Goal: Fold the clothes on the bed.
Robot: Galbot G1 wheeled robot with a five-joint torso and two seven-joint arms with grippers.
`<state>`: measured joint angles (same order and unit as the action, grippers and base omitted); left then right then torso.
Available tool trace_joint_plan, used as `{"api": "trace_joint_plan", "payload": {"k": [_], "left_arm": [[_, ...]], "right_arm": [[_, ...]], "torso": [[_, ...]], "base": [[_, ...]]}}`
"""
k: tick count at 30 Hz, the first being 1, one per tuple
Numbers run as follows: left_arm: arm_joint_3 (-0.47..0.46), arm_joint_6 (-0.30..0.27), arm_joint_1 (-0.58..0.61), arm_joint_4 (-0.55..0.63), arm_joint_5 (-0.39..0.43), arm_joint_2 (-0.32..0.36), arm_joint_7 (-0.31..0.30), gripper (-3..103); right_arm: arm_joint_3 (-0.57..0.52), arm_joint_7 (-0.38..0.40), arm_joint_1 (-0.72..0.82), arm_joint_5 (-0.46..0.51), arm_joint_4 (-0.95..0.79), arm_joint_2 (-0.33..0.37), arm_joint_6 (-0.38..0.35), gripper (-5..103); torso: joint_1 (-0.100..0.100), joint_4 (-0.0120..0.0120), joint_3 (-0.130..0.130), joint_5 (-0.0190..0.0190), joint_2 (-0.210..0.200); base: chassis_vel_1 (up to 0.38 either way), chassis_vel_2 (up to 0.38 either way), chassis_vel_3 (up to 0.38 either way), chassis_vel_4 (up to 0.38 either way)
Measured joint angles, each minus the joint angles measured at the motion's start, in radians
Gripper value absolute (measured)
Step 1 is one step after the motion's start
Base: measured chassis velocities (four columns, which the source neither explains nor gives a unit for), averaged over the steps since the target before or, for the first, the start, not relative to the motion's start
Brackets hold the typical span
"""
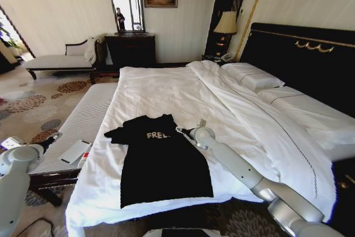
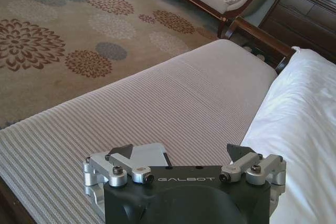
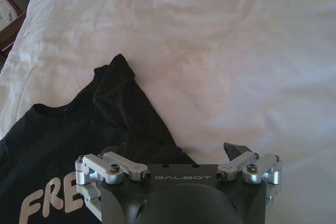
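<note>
T-shirt [image 1: 161,162]: black, short-sleeved, lying flat and face up on the bed [image 1: 166,95], near the foot end; collar toward the mirror wall, hem just short of the bed's near side edge.
Writing on T-shirt: white chest lettering, "FRE" readable in both the head view and the right wrist view; the rest is hidden behind the gripper.
T-shirt sleeves: 1 sleeve spread out toward the bench [image 1: 77,131]; the other bunched and folded over by the right gripper.
Right gripper [image 1: 183,131]: low over the T-shirt at the bunched sleeve, arm reaching in from the bed's near side. Jaws spread wide, nothing between them; 1 fingertip over black cloth, the other over white sheet.
Left gripper [image 2: 184,153]: off the bed, above the striped bench at its foot. Jaws wide apart, holding nothing.
Gripper marking: "GALBOT" printed on both gripper bodies.
Bench: grey-striped, touching the bed's foot end; a flat white item [image 1: 75,151] lies on it.
</note>
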<state>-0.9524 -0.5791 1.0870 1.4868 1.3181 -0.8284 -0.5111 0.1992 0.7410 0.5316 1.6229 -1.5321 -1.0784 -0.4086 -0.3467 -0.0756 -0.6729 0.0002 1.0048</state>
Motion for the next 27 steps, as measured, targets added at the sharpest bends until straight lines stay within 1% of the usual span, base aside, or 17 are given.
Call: {"api": "trace_joint_plan", "payload": {"k": [3, 7, 8, 11, 16, 19, 23, 27], "left_arm": [[0.001, 0.0, 0.001, 0.003, -0.001, 0.0, -0.002, 100], [0.0, 0.0, 0.007, 0.008, -0.001, 0.0, -0.007, 100], [0.0, 0.0, 0.007, 0.008, -0.001, 0.0, -0.007, 100], [-0.004, -0.001, 0.013, 0.009, -0.003, 0.0, -0.008, 100], [-0.006, -0.001, 0.014, 0.004, -0.005, -0.001, -0.008, 100], [-0.006, -0.001, 0.014, 0.001, -0.011, -0.009, -0.008, 100], [-0.006, -0.001, 0.013, 0.0, -0.014, -0.012, -0.008, 100], [-0.005, -0.001, 0.013, 0.0, -0.015, -0.012, -0.008, 100]], "right_arm": [[-0.006, 0.0, 0.004, 0.013, -0.007, -0.012, 0.0, 100], [-0.001, 0.002, 0.005, 0.022, -0.004, -0.057, 0.003, 100], [-0.001, 0.002, 0.005, 0.022, -0.004, -0.057, 0.003, 100], [0.012, -0.007, -0.007, 0.016, 0.015, -0.095, 0.005, 100], [0.024, -0.013, -0.021, 0.008, 0.029, -0.117, 0.006, 100], [0.04, -0.034, -0.045, -0.012, 0.051, -0.145, 0.015, 100], [0.051, -0.042, -0.056, -0.038, 0.071, -0.158, 0.017, 100], [0.056, -0.047, -0.055, -0.061, 0.078, -0.153, 0.016, 100]], "torso": [[0.0, 0.0002, 0.0, -0.0001, 0.0], [0.0, 0.0007, 0.0, -0.0002, 0.0], [0.0, 0.0007, 0.0, -0.0002, 0.0], [0.0, 0.0004, 0.0, -0.0002, 0.0], [0.0, 0.0004, 0.0, -0.0002, 0.0], [0.0, 0.0005, 0.0, -0.0004, 0.0], [0.0, 0.0004, 0.0, -0.0003, 0.0], [0.0, 0.0004, 0.0, -0.0003, 0.0]], "base": [[0.0, 0.0, 0.0, 0.0], [0.0, 0.0, 0.0, 0.0], [0.0, 0.0, 0.0, 0.0], [0.0, 0.0, 0.0, 0.0], [0.0, 0.0, 0.0, 0.0], [0.0, 0.0, 0.0, 0.0], [0.0, 0.0, 0.0, 0.0], [0.0, 0.0, 0.0, 0.0]]}}
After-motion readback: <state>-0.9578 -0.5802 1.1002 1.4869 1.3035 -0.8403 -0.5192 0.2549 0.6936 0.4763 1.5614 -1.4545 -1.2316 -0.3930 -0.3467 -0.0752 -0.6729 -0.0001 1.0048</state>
